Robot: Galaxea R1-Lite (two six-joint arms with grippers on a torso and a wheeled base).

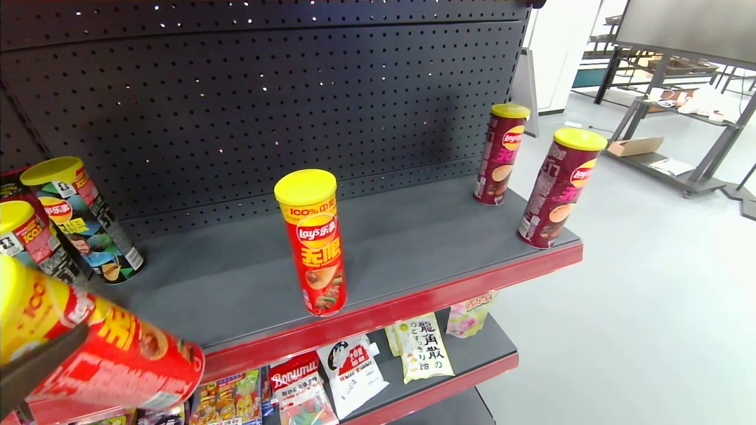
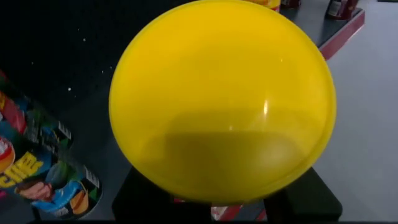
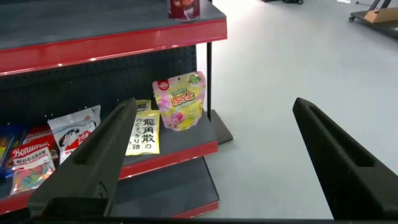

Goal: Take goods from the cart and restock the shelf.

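My left gripper (image 2: 221,203) is shut on a red chip can (image 1: 112,354) with a yellow lid (image 2: 224,99). The can lies tilted at the lower left, in front of and below the upper shelf (image 1: 407,236), with one dark finger (image 1: 41,361) across it. On that shelf another red can (image 1: 311,242) stands upright near the front edge. Two maroon cans (image 1: 502,154) (image 1: 561,189) stand at the shelf's right end. My right gripper (image 3: 211,162) is open and holds nothing, low in front of the lower shelf (image 3: 168,163).
Two dark-labelled cans (image 1: 82,218) (image 1: 29,236) stand at the shelf's left end against the black pegboard (image 1: 266,100). Snack bags (image 1: 419,348) lie on the lower shelf. Bare shelf lies between the cans. Grey floor and metal racks (image 1: 679,136) are to the right.
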